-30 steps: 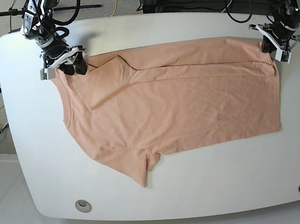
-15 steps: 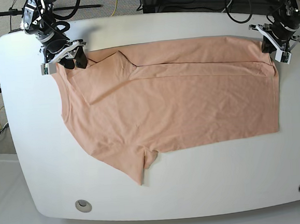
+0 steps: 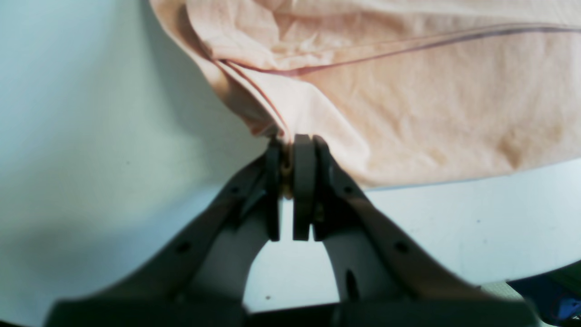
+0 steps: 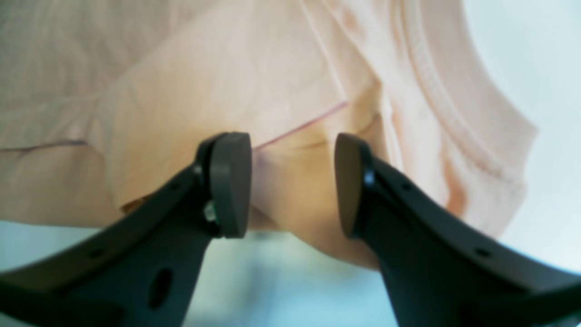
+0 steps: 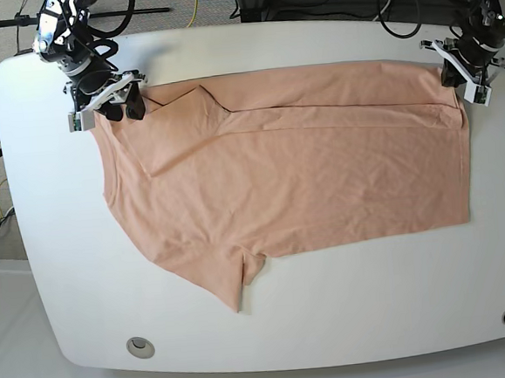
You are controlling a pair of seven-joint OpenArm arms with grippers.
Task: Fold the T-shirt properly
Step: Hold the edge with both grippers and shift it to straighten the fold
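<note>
- The left gripper (image 3: pixel 290 150) has its dark jaws pinched together on a corner of the thin peach short-sleeved cotton T-shirt (image 5: pixel 295 177), right at a stitched hem edge near the far right of the base view.
- The right gripper (image 4: pixel 292 181) stands with its jaws apart, straddling a fold of cloth beside the ribbed neckline; nothing is clamped between the pads.
- The fabric looks light, soft and limp, so it will likely sag and slide unless pulled taut; the hemmed corners and the collar band seem the firmest places to take hold.
- The shirt lies spread across the white rounded table (image 5: pixel 333 323), lightly wrinkled, its far long edge already turned over in a narrow band, and one sleeve pointing toward the near edge.
</note>
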